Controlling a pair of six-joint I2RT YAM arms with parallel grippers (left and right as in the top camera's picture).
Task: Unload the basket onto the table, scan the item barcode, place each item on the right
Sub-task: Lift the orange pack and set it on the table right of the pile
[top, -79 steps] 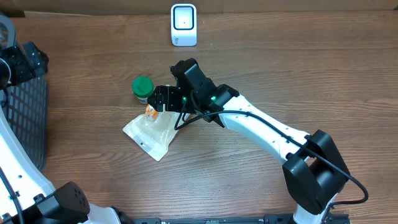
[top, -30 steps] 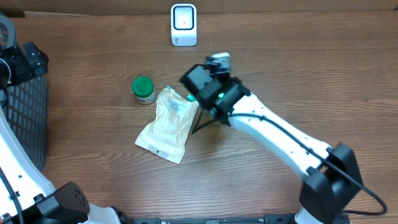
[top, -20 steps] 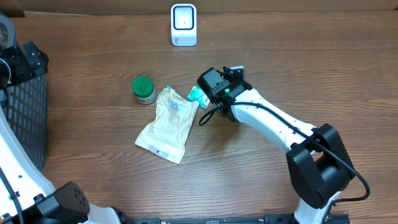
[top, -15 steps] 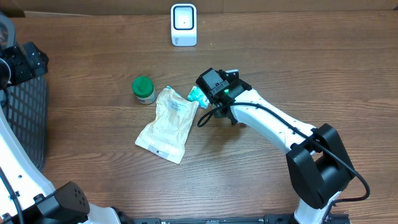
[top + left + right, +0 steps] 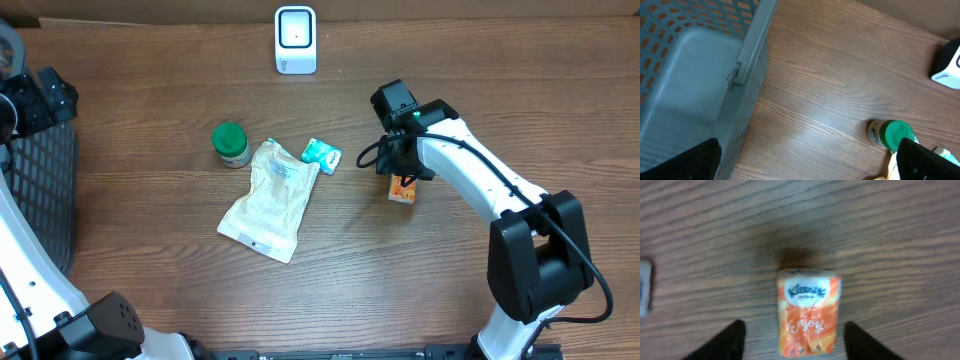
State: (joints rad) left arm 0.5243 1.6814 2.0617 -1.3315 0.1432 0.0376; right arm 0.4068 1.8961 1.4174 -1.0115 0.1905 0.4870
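An orange tissue pack lies flat on the wooden table, seen also from overhead. My right gripper hovers over it, open, one finger on each side and a gap of bare wood between each finger and the pack. From above, the right gripper sits right of centre. The white barcode scanner stands at the far edge, also in the left wrist view. My left gripper is open wide over bare table beside the basket.
A green-lidded bottle, a white pouch and a small teal packet lie left of the right arm. A dark mesh basket stands at the left edge, with the left arm above it.
My right arm has swung right, away from the pouch and the teal packet it left on the table. Its jaws have narrowed and now straddle the orange pack.
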